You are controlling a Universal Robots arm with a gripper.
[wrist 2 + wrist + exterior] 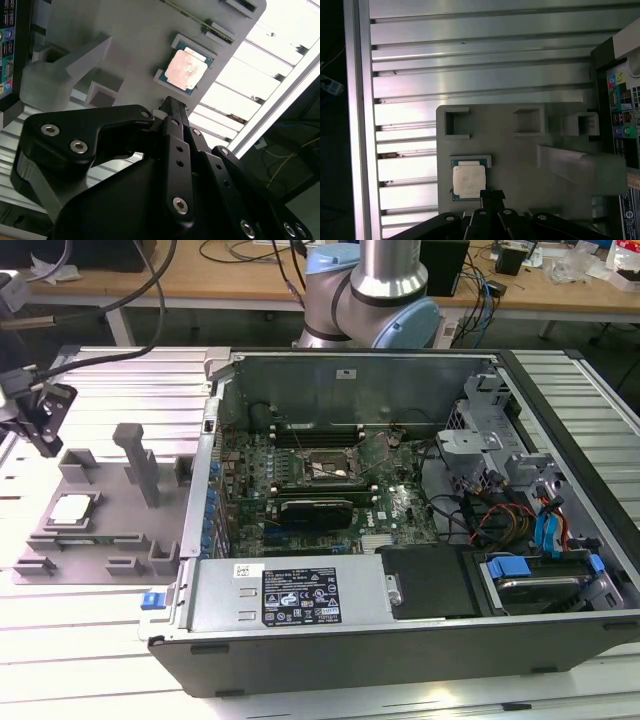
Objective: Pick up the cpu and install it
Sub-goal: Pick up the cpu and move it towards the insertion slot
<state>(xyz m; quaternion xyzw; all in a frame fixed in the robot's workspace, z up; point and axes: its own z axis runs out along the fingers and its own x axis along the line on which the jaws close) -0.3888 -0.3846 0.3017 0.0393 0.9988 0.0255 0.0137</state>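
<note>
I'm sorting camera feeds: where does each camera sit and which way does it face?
Exterior view: off the arm, looking down on the open black computer case and grey fixture plate; silver arm joint shows.
First wrist view: on the arm, facing the flat silver square cpu on that plate; black claw shows.
Second wrist view: same, slanted along the claw.
All share the cpu.

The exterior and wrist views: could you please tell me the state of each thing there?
cpu, lying flat in a recess of the grey fixture, not gripped.
tool, raised over the fixture close to the cpu, holding nothing.
computer case, on its side, panel off, interior exposed.
</note>
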